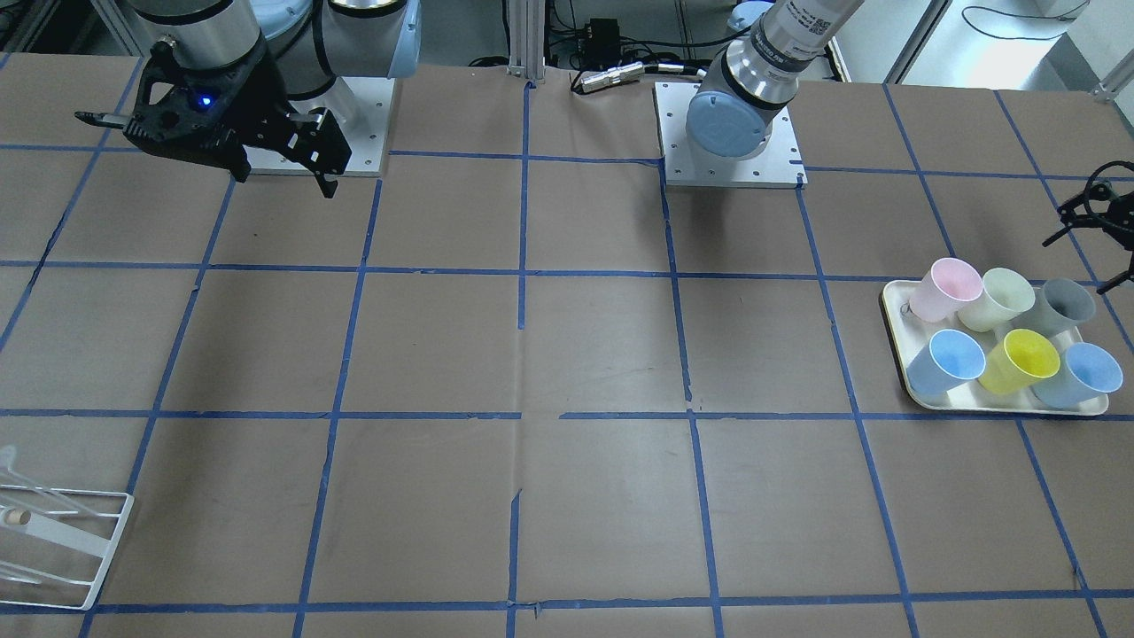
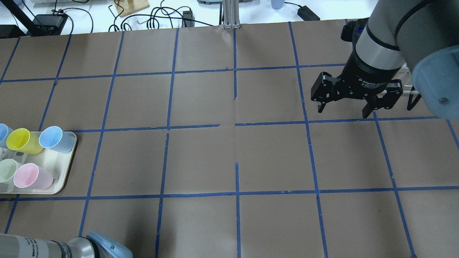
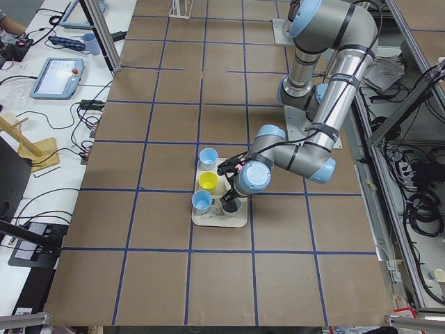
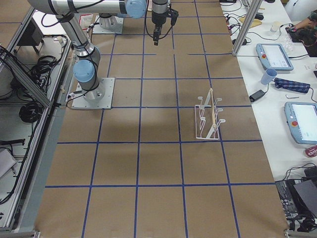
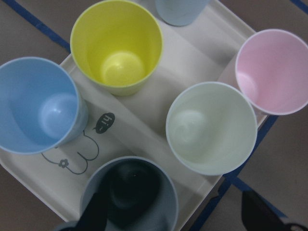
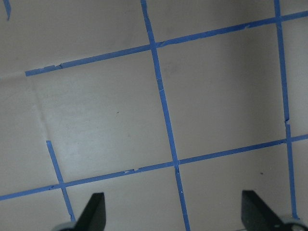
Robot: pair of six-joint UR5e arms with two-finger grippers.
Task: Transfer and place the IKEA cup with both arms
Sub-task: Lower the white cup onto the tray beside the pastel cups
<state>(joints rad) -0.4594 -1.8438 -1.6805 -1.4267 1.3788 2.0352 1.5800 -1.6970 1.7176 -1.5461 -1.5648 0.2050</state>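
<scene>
The IKEA cup [image 1: 1063, 306] is a grey tumbler standing upright at the back corner of a cream tray [image 1: 895, 306]. It also shows in the left wrist view [image 5: 130, 192], at the bottom. My left gripper [image 5: 178, 219] is open and empty just above it, one finger [image 5: 96, 211] over the cup's rim and the other [image 5: 260, 216] past the tray's edge. In the front view the left gripper [image 1: 1074, 266] is partly cut off at the right edge. My right gripper [image 2: 344, 109] is open and empty, high over bare table far from the tray.
On the tray stand a pink cup [image 1: 946, 288], a pale green cup [image 1: 997, 297], a yellow cup [image 1: 1023, 359] and two blue cups [image 1: 948, 359] [image 1: 1079, 372], all close together. A white wire rack [image 1: 53, 540] stands on the table on my right side.
</scene>
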